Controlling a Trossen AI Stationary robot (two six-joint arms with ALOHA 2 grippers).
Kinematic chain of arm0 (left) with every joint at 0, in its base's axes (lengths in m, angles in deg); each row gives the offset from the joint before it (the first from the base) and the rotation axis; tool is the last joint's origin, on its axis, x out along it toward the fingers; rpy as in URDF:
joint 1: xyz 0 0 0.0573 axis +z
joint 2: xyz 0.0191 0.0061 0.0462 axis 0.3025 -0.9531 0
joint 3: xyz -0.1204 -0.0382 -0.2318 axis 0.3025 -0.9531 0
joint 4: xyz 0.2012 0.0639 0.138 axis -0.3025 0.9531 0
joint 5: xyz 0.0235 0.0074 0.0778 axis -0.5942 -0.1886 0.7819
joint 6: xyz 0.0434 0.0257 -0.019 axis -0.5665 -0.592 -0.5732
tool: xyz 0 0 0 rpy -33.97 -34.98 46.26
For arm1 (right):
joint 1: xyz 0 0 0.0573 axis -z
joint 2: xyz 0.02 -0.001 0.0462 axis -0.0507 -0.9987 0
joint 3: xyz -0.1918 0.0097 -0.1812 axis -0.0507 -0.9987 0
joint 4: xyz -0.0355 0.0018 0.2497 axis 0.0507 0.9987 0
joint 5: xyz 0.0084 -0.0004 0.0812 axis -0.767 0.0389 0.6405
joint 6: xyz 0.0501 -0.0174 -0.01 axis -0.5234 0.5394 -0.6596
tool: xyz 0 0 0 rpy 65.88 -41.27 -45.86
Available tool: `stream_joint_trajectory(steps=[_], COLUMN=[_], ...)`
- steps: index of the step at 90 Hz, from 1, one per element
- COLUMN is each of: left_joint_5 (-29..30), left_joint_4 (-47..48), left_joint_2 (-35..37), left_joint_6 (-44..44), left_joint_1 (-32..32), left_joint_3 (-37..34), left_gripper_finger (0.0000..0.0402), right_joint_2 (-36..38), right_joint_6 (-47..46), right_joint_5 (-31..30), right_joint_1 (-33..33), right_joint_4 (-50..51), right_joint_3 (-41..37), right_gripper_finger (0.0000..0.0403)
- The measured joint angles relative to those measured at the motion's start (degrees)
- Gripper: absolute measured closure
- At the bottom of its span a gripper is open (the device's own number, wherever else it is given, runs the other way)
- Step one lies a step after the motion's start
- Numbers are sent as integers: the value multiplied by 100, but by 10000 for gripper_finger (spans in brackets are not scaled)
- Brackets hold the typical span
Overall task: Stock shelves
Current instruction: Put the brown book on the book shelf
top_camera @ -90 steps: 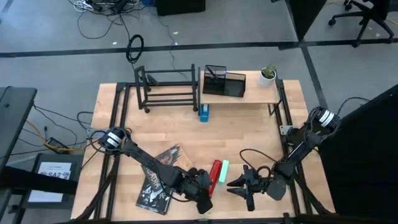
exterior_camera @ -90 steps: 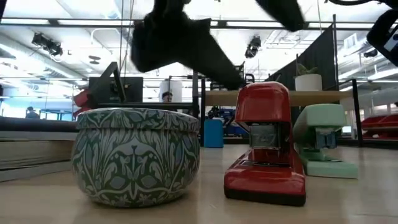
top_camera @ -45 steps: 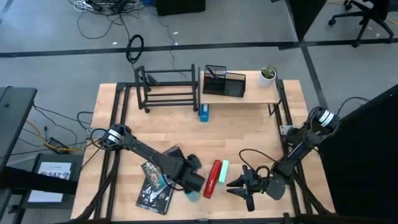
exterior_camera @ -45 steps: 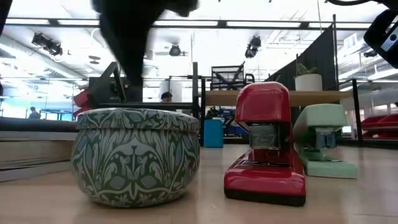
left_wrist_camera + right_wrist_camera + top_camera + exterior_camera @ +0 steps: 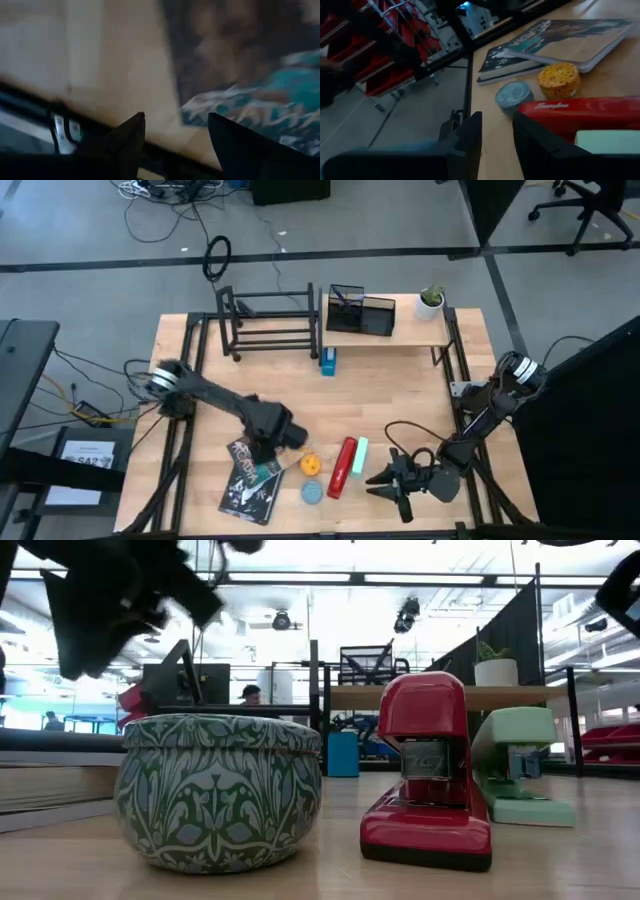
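The shelves stand at the table's far edge: a black tube rack [image 5: 268, 326] and a wooden plank on black legs [image 5: 400, 333]. Near the front lie a book [image 5: 248, 477], a yellow round piece [image 5: 311, 464], a patterned round tin [image 5: 313, 492], a red stapler [image 5: 344, 468] and a green stapler [image 5: 360, 454]. My left gripper [image 5: 266, 447] hovers open over the book's far end [image 5: 250, 100], holding nothing. My right gripper [image 5: 377, 483] stands open just right of the staplers, pointing toward them [image 5: 580, 117], with nothing between its fingers.
A black mesh organizer [image 5: 360, 311] and a small potted plant [image 5: 431, 300] stand on the plank. A blue object [image 5: 328, 362] sits on the table by the plank's left legs. Bare wood lies between the shelves and the front items.
My left gripper has swung from over the tin near the front edge toward the table's left and a little farther back, ending above the book. The tin and the yellow piece, covered by it before, now show. Nothing on the table has moved.
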Motion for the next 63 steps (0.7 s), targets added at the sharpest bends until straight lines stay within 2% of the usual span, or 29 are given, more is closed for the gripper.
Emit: stream_joint_trajectory(steps=[12, 19, 31, 41, 56, 63], left_joint_5=[-10, 182, 246, -23, -805, -861], left_joint_4=[-1210, -1906, -3070, -4272, -6666, -7153], left_joint_2=[1570, 2395, 3419, 3905, 4079, 4078], left_joint_6=[835, 1444, 2283, 2743, 3228, 3358], left_joint_1=[207, 228, 228, 228, 204, 201], left_joint_3=[-1318, -2092, -3381, -4399, -5692, -6074], left_gripper_finger=[204, 204, 202, 186, 149, 139], right_joint_2=[0, 0, -2, -2, -2, -2], right_joint_6=[0, -40, -181, -202, -244, -305], right_joint_5=[-6, -5, -6, -6, -9, -3], right_joint_1=[6, 4, 4, 48, 140, 181], right_joint_4=[28, 45, 98, 100, 101, 126], right_joint_3=[0, 0, 0, 0, 0, 0], right_gripper_finger=[322, 322, 322, 322, 322, 322])
